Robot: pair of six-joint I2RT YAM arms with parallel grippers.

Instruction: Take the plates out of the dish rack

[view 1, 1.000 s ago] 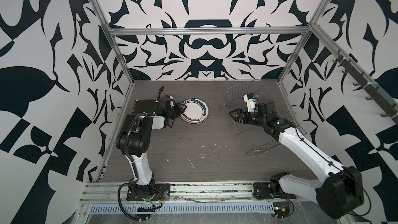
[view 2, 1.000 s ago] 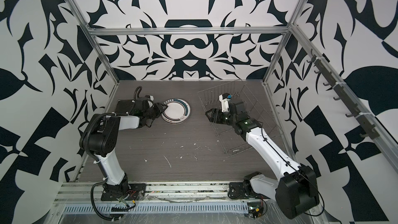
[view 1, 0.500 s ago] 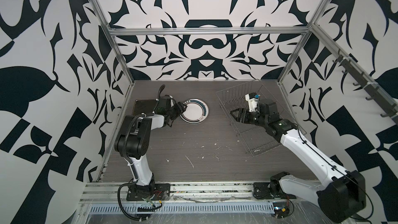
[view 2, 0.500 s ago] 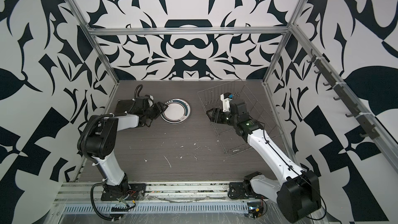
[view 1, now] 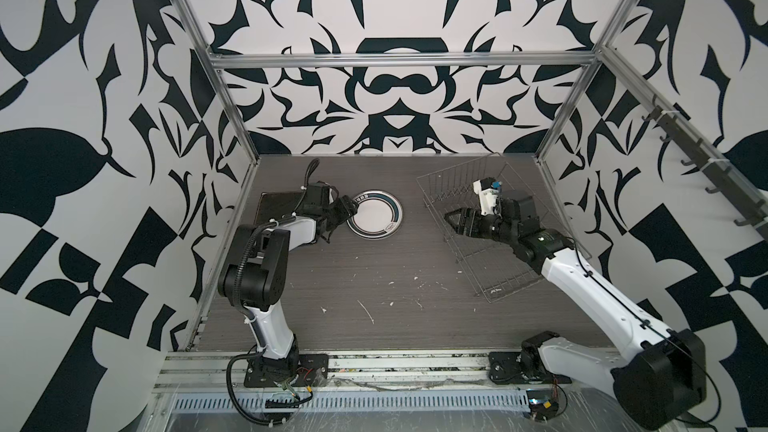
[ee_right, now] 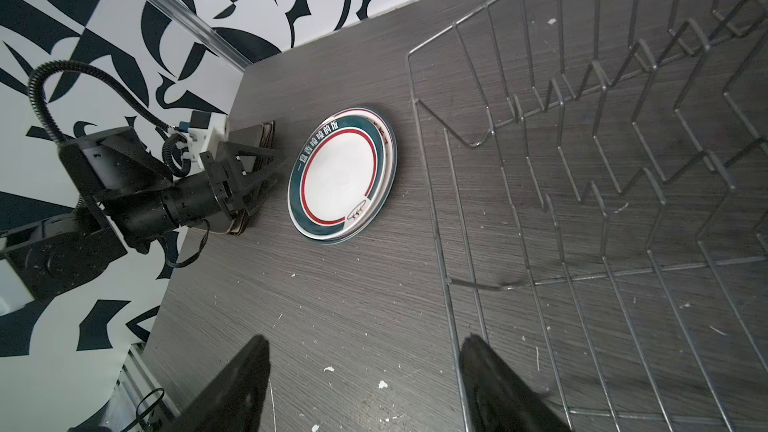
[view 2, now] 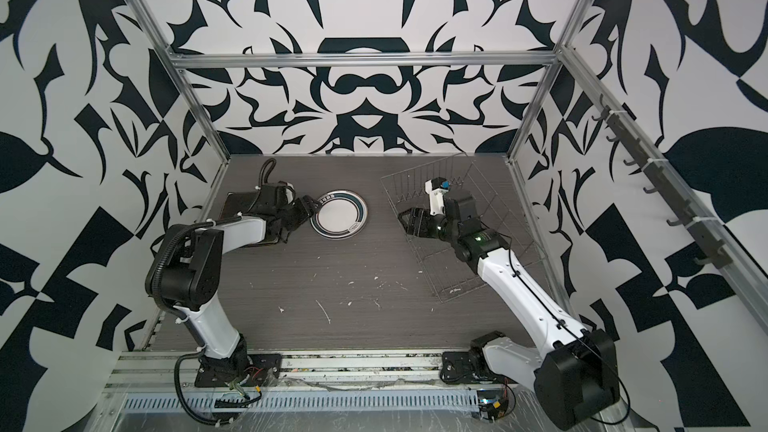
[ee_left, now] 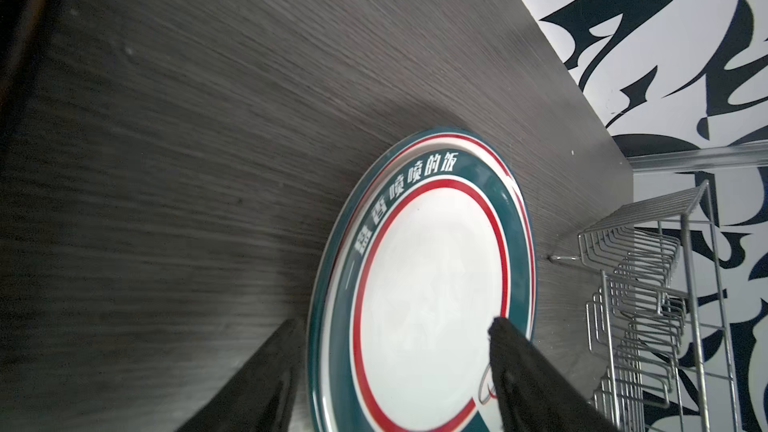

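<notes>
A round white plate (view 1: 376, 220) (view 2: 338, 214) (ee_right: 343, 168) with a teal and red banded rim lies flat on the dark table, on top of another round one. My left gripper (view 1: 347, 211) (view 2: 309, 209) (ee_left: 397, 324) is open, one finger above the plate (ee_left: 432, 276), the other outside its rim. A stack of square plates (view 1: 278, 205) (view 2: 239, 203) (ee_right: 257, 137) lies partly hidden under the left arm. The silver wire dish rack (view 1: 498, 280) (view 2: 453, 280) (ee_right: 582, 160) (ee_left: 640, 305) holds no plates. My right gripper (view 1: 451, 218) (view 2: 402, 216) (ee_right: 365, 342) hangs open and empty over the rack's left side.
White crumbs (view 1: 368, 311) are scattered over the table's front half. Metal frame posts (view 1: 232, 118) stand at the back corners. A rail of hooks (view 1: 706, 168) runs along the right wall. Patterned walls close in the table on three sides.
My left gripper's jaws have opened and let go of the round plate, which now rests flat. The right arm has barely moved.
</notes>
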